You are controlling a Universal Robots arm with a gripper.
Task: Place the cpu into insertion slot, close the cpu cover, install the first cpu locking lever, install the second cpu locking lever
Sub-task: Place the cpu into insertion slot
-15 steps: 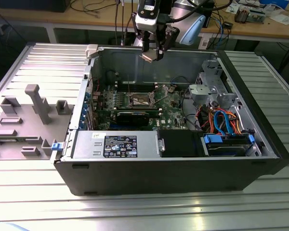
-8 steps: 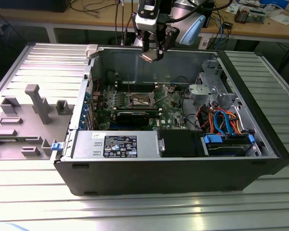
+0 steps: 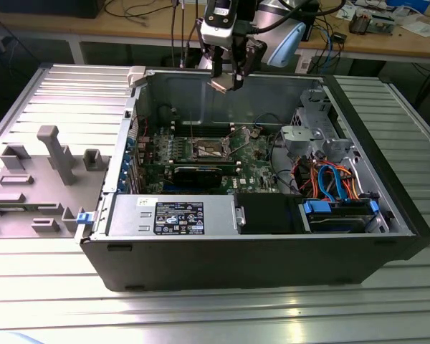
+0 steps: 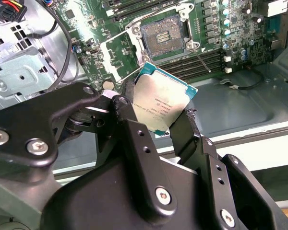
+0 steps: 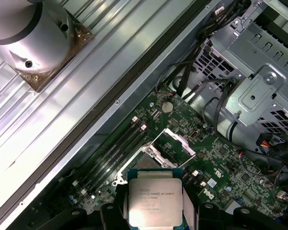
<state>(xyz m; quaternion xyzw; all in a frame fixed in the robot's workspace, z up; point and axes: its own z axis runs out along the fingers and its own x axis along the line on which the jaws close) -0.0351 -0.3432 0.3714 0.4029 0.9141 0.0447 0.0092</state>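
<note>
gripper (image 4: 156, 117) jaws clamped on cpu (image 4: 164, 100) by opposite edges, over the far wall of the case (image 3: 236, 261), apart from the open insertion slot (image 4: 162, 37). Looks light, stiff, fragile underneath: edge grip only

Table (image 3: 215, 315): carries the computer case (image 3: 258, 247) at its middle and a fixture plate (image 3: 36, 179) beside the case, toward the edge at the exterior view's left.
Motherboard (image 3: 258, 168): on the case floor, against the far wall.
Insertion slot (image 3: 210, 149): on the motherboard, toward the far wall.
Cpu cover (image 5: 182, 143): tilted up beside the slot, off the pin field.
Long card (image 3: 201, 172): on the motherboard, between slot and power supply.
Power supply (image 3: 172, 215): along the case's near wall, toward the corner at the exterior view's left.
Drive bay (image 3: 340, 215): near corner, exterior view's right.
Cpu (image 4: 161, 108): between the fingers of the gripper (image 4: 156, 115), above the case, apart from the slot.
</note>
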